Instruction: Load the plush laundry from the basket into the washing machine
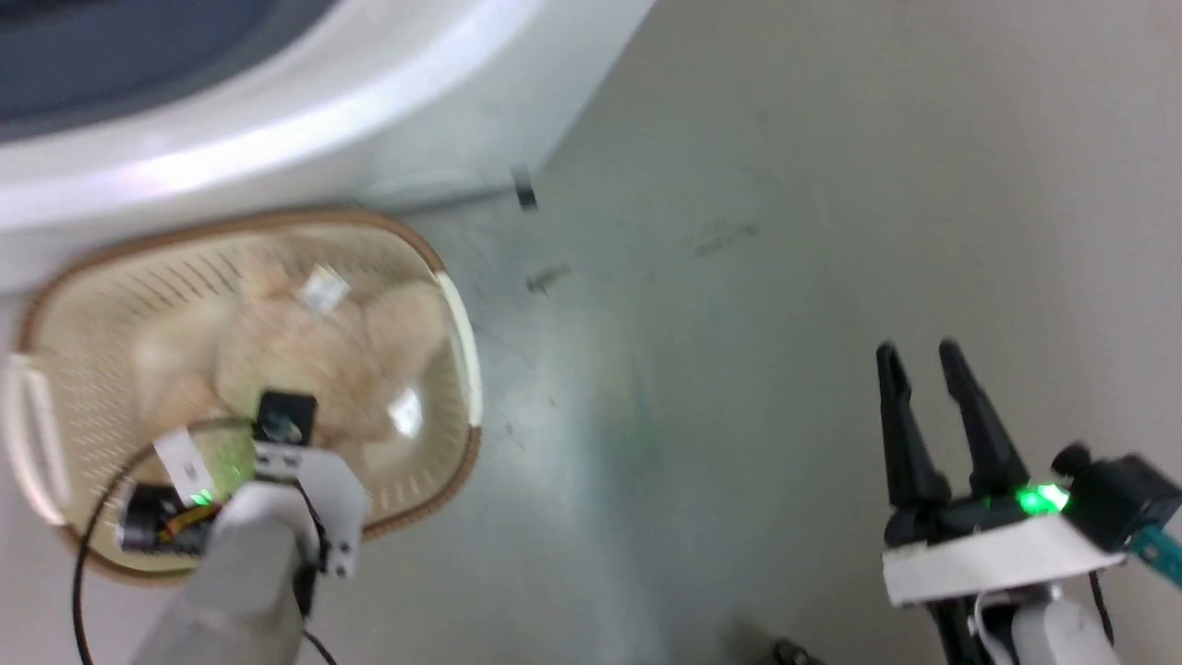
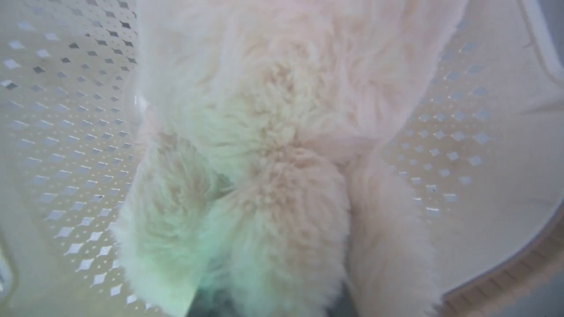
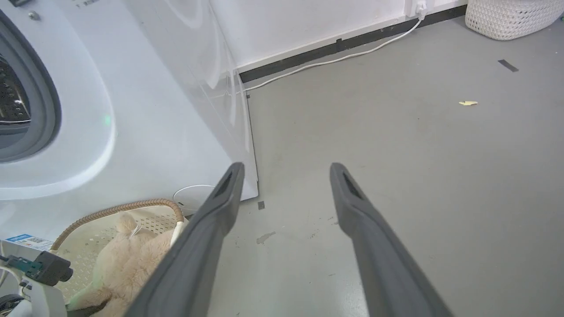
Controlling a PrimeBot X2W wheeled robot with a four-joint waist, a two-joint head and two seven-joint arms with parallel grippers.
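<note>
Right wrist view is catching washing machine (image 3: 88, 132) drum (image 3: 11, 97); left wrist, plush laundry (image 2: 273, 176) fur. Left gripper (image 1: 277, 429) is pointing into basket (image 1: 111, 305), closed on the plush; right gripper (image 3: 286, 166) hovering, spread.

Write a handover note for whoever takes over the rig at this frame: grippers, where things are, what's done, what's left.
Left gripper: down in the basket, on the teddy bear. Its fingers are buried in fur, closed on the bear.
Right gripper: open and empty, over the bare floor to the basket's right.
Basket: on the floor just in front of the washing machine, with the bear inside it.
Done: nothing loaded yet.
Left: lift the bear out, put it into the drum.
</note>
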